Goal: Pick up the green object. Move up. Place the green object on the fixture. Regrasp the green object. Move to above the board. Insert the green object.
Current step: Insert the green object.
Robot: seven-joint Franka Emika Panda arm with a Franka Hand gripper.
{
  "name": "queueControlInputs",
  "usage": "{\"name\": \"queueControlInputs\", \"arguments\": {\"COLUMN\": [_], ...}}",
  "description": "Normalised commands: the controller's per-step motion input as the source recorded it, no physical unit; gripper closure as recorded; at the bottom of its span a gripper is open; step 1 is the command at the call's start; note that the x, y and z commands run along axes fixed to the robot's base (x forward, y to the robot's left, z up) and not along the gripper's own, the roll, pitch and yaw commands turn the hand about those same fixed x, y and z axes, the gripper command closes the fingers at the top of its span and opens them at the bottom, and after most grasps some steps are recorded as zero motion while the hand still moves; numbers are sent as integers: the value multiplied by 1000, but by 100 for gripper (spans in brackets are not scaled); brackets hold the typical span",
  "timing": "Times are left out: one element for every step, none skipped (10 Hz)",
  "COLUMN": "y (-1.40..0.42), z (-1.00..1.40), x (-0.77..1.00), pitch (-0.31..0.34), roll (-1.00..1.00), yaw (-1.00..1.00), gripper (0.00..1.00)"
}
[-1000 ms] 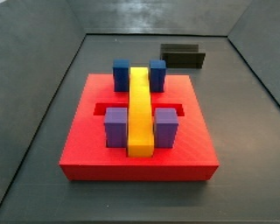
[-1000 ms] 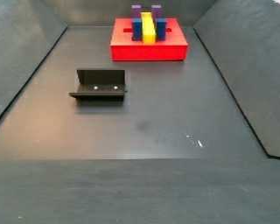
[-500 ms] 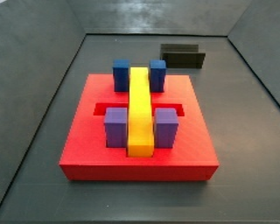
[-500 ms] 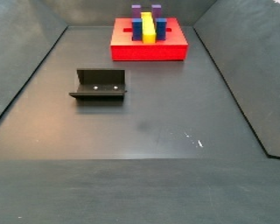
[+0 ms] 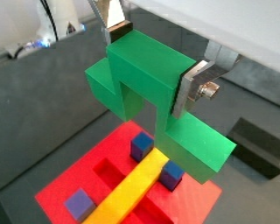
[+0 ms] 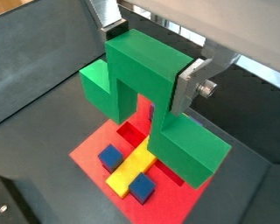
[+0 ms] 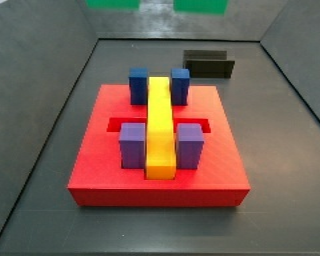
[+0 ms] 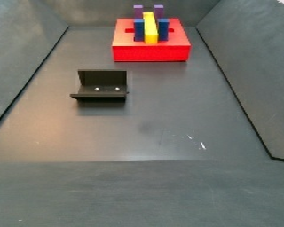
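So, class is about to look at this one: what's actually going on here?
The arm's pincer is shut on the green object, holding it in the air above the red board. In both wrist views the board lies below the piece, with its yellow bar and blue and purple blocks in place. The fixture stands bare on the floor. In a side view, only the piece's green edge shows at the top.

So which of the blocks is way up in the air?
The green block. The gripper holds it in its jaws high above the red board, while the blue, purple and yellow blocks all sit on the board.
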Motion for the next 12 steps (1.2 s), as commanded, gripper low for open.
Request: {"name": "queueControlInputs", "arguments": {"y": [0,0,-86,-117,-291,-297,-360,-414,-280,-109,26,0], "z": [-280,-280,-517,-709,-889,-820,-780,-520,-351,-451,-374,-217], "x": [0,0,-154,-246,-174,-31,0,114,271,169,194,80], "pitch": [-270,-251,-214,-190,-183,-214,-230,-94,54,91,1,3], "roll": [-350,-351,-210,-110,0,0,0,183,384,399,134,39], "yaw": [0,0,0,0,0,0,9,74,0,0,180,63], "gripper": [100,100,100,100,100,100,100,100,100,100,100,100]}}
